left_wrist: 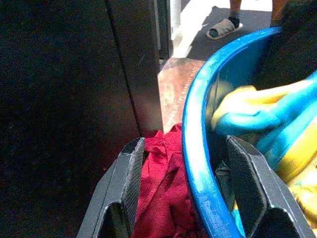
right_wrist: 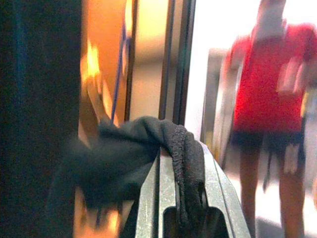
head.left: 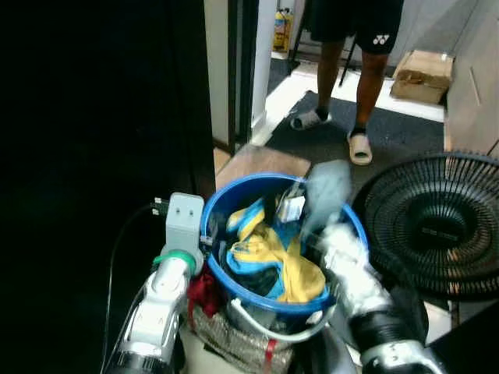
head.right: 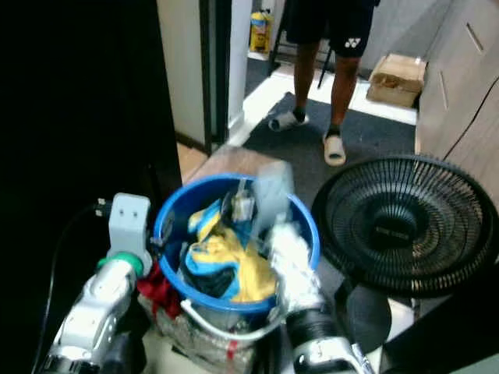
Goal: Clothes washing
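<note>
Straddling the rim of the blue basin (head.left: 214, 269), the left gripper (left_wrist: 185, 198) has its two black fingers spread, one outside against a red cloth (left_wrist: 163, 188) that lies beside the basin, the other inside among the laundry, which looks like a way to steady or carry the tub from that side. The yellow and blue garments (head.left: 273, 261) lie heaped in the basin, so the washing is gathered in one container for carrying. Above the far rim, the right gripper (right_wrist: 176, 171) has its fingers pressed together on a dark grey garment (right_wrist: 124, 168), which drapes over the fingertips; judging by its height, that piece is either being lifted out or dropped in. A black floor fan (head.left: 437, 222) stands just beside the basin on the robot's right. Beyond, a person (head.left: 355, 47) in dark shorts and slippers stands on a dark mat.
</note>
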`<state>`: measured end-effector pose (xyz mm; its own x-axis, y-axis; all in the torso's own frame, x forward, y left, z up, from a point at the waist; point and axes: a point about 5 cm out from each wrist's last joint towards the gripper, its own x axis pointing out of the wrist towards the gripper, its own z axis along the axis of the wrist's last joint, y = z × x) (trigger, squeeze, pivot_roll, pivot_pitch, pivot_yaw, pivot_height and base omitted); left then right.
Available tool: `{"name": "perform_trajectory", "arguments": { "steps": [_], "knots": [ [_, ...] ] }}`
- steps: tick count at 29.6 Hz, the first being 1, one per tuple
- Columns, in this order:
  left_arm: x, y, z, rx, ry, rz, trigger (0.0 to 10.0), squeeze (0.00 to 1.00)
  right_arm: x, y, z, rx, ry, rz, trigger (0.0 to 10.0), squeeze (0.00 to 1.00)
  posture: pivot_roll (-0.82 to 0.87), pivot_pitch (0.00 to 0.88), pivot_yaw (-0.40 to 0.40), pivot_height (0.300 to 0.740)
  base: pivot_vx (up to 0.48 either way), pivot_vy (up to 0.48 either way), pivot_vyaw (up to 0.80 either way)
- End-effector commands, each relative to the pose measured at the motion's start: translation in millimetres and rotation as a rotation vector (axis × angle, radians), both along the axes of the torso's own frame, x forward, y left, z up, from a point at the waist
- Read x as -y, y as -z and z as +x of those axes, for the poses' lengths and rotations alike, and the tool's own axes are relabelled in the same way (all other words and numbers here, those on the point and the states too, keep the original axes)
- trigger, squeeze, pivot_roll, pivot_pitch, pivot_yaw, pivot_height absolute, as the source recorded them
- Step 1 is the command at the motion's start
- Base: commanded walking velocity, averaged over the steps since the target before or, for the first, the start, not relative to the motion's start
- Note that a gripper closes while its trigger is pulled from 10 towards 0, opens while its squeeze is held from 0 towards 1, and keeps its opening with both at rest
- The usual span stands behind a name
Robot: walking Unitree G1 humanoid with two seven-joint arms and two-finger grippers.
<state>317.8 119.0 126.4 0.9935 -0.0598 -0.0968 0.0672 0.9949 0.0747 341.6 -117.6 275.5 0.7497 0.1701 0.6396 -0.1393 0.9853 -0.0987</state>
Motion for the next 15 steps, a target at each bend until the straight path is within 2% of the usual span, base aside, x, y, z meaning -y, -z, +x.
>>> {"name": "perform_trajectory", "arguments": {
  "steps": [1,6,15],
  "knots": [
    [-3.1,23,-5.3,-0.103,-0.01,0.017,10.0,0.0,2.7,32,1.8,-0.117,0.011,0.008,10.0,0.0,0.13,0.045,0.02,0.505,0.0,0.0,0.0],
    [-3.8,20,-4.6,-0.093,-0.011,0.017,10.0,0.0,4.1,42,1.7,-0.148,0.023,0.001,10.0,0.0,0.13,0.045,0.02,0.505,0.0,0.0,0.0],
    [-1.6,9,-1.6,-0.053,0.003,0.022,10.0,0.0,5.2,26,-10.1,-0.13,0.031,0.006,10.0,0.0,0.13,0.041,0.021,0.505,0.0,0.0,0.0]
  ]
}}
